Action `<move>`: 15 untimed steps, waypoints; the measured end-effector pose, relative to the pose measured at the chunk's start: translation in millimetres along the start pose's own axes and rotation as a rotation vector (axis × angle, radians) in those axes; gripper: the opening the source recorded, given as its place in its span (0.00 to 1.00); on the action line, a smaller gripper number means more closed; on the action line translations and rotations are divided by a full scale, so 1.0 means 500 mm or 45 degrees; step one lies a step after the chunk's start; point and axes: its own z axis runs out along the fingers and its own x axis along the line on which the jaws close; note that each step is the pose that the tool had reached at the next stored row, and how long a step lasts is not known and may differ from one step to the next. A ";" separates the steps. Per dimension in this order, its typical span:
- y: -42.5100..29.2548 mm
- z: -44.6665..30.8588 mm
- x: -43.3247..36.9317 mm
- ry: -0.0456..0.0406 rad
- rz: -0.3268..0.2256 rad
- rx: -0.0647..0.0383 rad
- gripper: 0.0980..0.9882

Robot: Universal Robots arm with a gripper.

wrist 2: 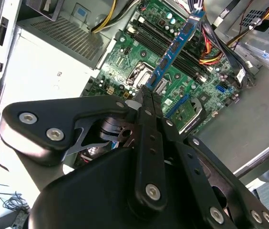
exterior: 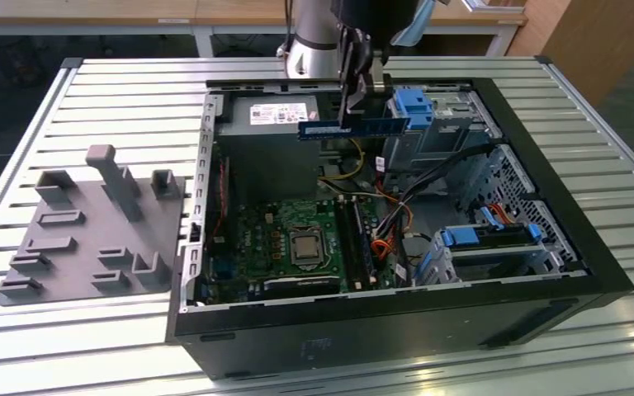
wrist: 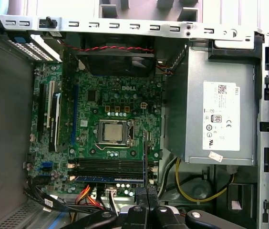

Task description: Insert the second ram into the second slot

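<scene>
Slatted metal surface (exterior: 130, 91), wooden furniture (exterior: 593, 41) beyond; one open computer case (exterior: 405, 330), one grey fixture plate (exterior: 75, 247) at its nine o'clock in the exterior view. One end effector (exterior: 361, 115) clenched on the second ram (exterior: 317, 130), level above the case's twelve o'clock end.

above motherboard (exterior: 278, 227): open | cables (exterior: 388, 216) beside slots (exterior: 356, 239) | drive cage (exterior: 455, 136) near
</scene>
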 end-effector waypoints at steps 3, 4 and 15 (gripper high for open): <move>0.000 0.000 0.001 0.000 0.000 0.000 0.02; 0.000 0.000 0.002 0.000 0.000 0.000 0.02; 0.000 0.000 0.015 0.002 0.000 0.000 0.02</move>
